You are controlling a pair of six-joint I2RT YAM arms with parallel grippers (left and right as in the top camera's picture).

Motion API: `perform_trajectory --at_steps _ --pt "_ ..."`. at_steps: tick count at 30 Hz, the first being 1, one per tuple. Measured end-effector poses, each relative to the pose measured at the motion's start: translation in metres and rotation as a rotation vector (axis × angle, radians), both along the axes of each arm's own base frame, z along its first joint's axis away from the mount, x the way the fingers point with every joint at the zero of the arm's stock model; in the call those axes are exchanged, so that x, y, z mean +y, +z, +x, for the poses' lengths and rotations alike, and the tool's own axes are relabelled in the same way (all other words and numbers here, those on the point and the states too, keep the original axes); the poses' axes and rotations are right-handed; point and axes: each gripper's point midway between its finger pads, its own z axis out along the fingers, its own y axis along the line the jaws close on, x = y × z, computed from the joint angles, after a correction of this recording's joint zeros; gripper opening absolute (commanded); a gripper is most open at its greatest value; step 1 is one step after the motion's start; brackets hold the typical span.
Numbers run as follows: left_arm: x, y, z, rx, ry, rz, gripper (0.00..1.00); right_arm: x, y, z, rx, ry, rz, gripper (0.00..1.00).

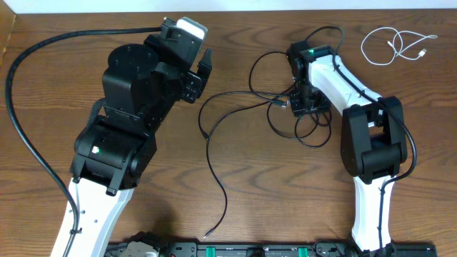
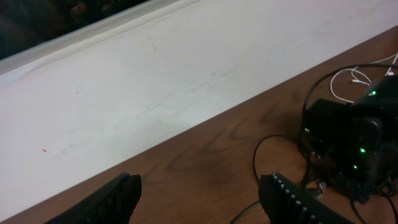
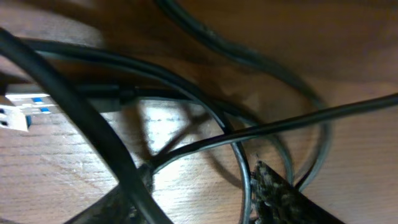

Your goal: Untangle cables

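1. Read the left gripper (image 2: 200,185) as idle toward the far edge: fingers (image 2: 292,198) spread, only bare wood between. Read the right gripper (image 1: 300,106) as down in the tangle: fingers (image 3: 280,196) apart, astride black strands, clamped on none in view.
2. Take the wooden table (image 1: 285,207) as the carrier of everything; look right of its middle, toward the far edge, for the knot.
3. Find the black cable (image 3: 311,116) heaped in overlapping loops under the right gripper, with one long tail trailing to the near edge. Expect light, limp, rather slick cord: likely to slide and drag its neighbours, never to hold a shape. Judge a single outer loop or the free tail the better hold, not a crossing of several strands.
4. Find the white cable (image 1: 391,44) loosely coiled by the far right corner, well apart from the black one; judge that pair already parted, with only the black loops left to open.
5. Spot the USB plug (image 3: 18,113), metal with a blue tongue, flat on the wood just beside the strands. Grip the cord just behind such a stiff end for the surest pull.
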Motion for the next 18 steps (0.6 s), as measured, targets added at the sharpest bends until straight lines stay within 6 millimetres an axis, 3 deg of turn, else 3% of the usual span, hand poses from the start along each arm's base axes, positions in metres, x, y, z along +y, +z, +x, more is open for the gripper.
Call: perform_trajectory --at_steps 3,5,18 --pt "0.000 0.000 0.000 0.000 0.000 0.000 0.66 0.001 -0.001 0.000 -0.001 -0.001 0.004 0.33" --pt "0.000 0.000 0.000 0.001 0.000 0.001 0.66 0.002 -0.001 0.001 -0.003 0.003 0.009 0.01" --pt "0.000 0.000 0.000 0.001 0.000 0.001 0.66 0.008 -0.002 0.010 -0.046 -0.002 0.041 0.01"
